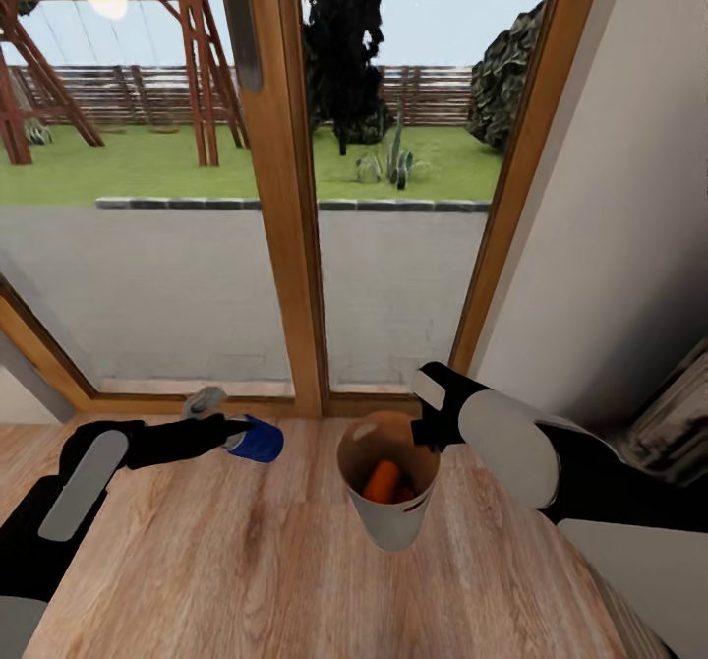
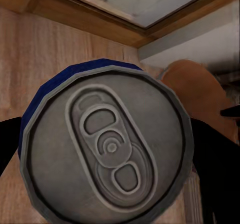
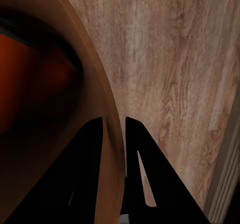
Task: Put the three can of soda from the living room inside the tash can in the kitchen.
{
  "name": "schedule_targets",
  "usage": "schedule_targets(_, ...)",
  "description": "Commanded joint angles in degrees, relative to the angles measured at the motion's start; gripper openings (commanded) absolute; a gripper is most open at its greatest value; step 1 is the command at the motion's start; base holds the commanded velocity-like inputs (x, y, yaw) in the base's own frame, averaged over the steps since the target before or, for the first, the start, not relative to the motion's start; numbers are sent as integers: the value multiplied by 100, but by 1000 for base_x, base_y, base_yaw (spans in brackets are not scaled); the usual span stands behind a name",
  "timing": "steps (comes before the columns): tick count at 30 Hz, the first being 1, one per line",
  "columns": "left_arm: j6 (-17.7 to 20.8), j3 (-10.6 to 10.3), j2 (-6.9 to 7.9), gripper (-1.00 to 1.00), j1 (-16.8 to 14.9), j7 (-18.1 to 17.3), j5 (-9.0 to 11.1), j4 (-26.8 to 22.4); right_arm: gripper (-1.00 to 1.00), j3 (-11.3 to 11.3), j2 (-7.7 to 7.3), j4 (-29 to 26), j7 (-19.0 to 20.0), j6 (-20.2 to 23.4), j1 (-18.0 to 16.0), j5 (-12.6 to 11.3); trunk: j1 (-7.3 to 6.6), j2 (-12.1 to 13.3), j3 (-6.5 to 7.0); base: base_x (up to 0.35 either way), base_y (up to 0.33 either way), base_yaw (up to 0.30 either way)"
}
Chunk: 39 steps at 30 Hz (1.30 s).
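Soda cans are nearly all binned: an orange can lies inside the trash can, which stands on the wood floor by the glass doors. The right gripper pinches the bin's rim between its fingers. The left gripper is clamped on the blue can, just beside the bin. Next, I'd judge, that arm must swing over the opening and release.

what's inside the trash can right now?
The trash can holds at least one orange soda can, lying tilted. A second orange shape shows beside it, but the wall covers the bottom, so the count is unclear. The blue can is outside, in the left gripper.
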Motion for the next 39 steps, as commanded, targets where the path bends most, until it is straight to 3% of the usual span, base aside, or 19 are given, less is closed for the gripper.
schedule_targets(1, 0, 14, 32, -100, 1, -3, 201, -48, -100, -71, 0, 0, 11, -74, 37, -56, -23, 41, 19, 0, 0, 0)
schedule_targets(3, 0, 26, 64, -100, -1, -3, 480, -166, -100, -61, 0, 3, 3, -134, 74, -58, -67, 122, 55, 0, 0, 0)
schedule_targets(6, 0, 32, 83, -100, -3, -3, 690, -289, -100, -55, 0, 4, -2, -168, 97, -58, -133, 242, 109, 0, 0, 0)
schedule_targets(13, 0, -3, 101, -100, -7, -3, 1479, -476, -100, -43, 0, 13, -6, -329, 209, -59, -287, 523, 235, 0, 0, 0)
schedule_targets(24, 0, -30, 102, -100, -6, -3, 1949, -627, -100, -40, 0, 22, -3, -605, 383, -6, -528, 964, 432, 0, 0, 0)
schedule_targets(33, 0, -83, 96, -100, -5, -3, 2119, -760, -100, -39, 0, 20, 2, -634, 427, 188, -726, 1325, 594, 0, 0, 0)
schedule_targets(37, 0, -247, 94, -100, -1, -3, 2132, -774, -100, -39, 0, 21, 2, -636, 429, 200, -814, 1485, 665, 0, 0, 0)
schedule_targets(39, 0, -440, 91, -100, -2, -3, 2132, -785, -100, -39, 0, 18, 2, -636, 430, 202, -858, 1566, 701, 0, 0, 0)
